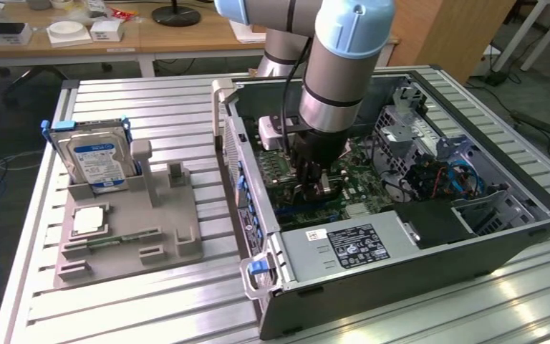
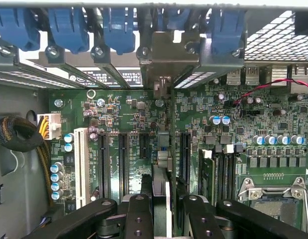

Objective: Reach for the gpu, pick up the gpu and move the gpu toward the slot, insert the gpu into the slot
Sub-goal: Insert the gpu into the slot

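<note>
Gripper [image 2: 161, 209] clamps thin dark gpu card [image 2: 162, 169] edge-on above green motherboard [image 2: 124, 119]. Risk: card edge misses black slot [image 2: 184, 154], jams.

A ribbed aluminium table [image 1: 141, 100] carries everything. On the exterior view's left lies a grey fixture tray [image 1: 127, 229], holding an upright silver hard drive with a blue label [image 1: 95, 161], a square chip [image 1: 89, 221] and a narrow green memory stick [image 1: 112, 240]. On the exterior view's right, just beside the tray, an open computer case [image 1: 399, 287] lies on its side on the slats
</note>
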Robot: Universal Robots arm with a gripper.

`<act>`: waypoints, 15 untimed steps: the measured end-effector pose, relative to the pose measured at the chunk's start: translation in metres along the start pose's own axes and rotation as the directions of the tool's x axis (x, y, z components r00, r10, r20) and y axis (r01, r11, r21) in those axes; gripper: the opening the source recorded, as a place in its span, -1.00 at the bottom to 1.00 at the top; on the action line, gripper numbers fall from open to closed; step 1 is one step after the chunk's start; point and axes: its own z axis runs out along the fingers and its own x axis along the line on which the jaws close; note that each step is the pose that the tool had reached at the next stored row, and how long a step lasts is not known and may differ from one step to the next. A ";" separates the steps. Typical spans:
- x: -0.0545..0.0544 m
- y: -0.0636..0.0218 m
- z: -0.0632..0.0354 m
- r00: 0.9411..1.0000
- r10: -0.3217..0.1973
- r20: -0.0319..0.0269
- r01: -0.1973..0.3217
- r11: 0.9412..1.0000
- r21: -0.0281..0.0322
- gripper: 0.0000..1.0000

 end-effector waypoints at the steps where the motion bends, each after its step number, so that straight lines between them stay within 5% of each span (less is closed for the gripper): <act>1: 0.000 0.0000 0.0000 1.000 0.000 0.000 0.000 1.000 0.000 -0.44; 15: 0.000 0.0000 0.0000 1.000 0.000 0.000 0.000 1.000 0.000 -0.44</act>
